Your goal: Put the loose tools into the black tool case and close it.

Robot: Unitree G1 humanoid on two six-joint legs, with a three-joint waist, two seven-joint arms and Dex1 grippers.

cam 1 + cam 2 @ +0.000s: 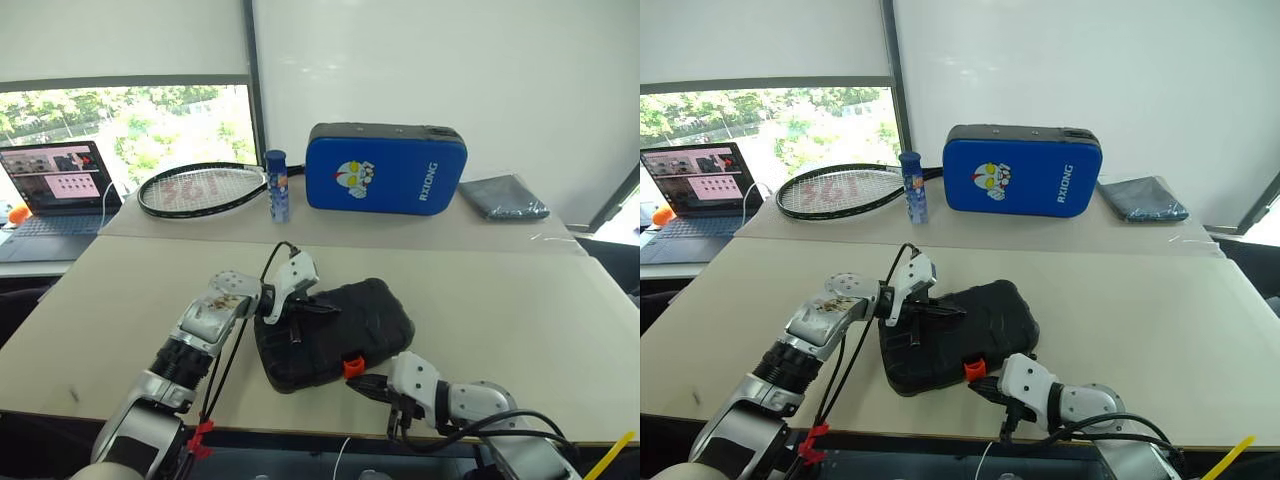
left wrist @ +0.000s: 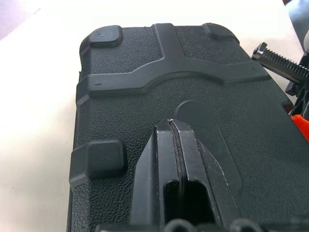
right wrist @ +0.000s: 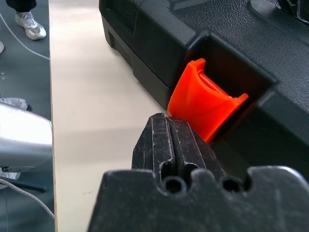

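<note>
The case lies closed on the near table, close to the front edge, its ribbed black lid up and its orange latch on the side facing the robot. The latch stands tilted out from its recess in the case wall rather than flush with it.

The left gripper reaches in from the left and rests over the lid's left half. Its 2 fingers are pressed together with nothing between them, and in the left wrist view their tips lie on the lid's textured surface beside a raised rib.

The right gripper comes in low from the front right. Its 2 fingers are also closed tight and empty; in the right wrist view their tips sit right at the lower edge of the latch, touching it or very nearly so.

On the far table stand a blue padded case, a tennis racket, a blue tube upright between them, and a folded grey cloth to the right. A laptop sits open at far left.
</note>
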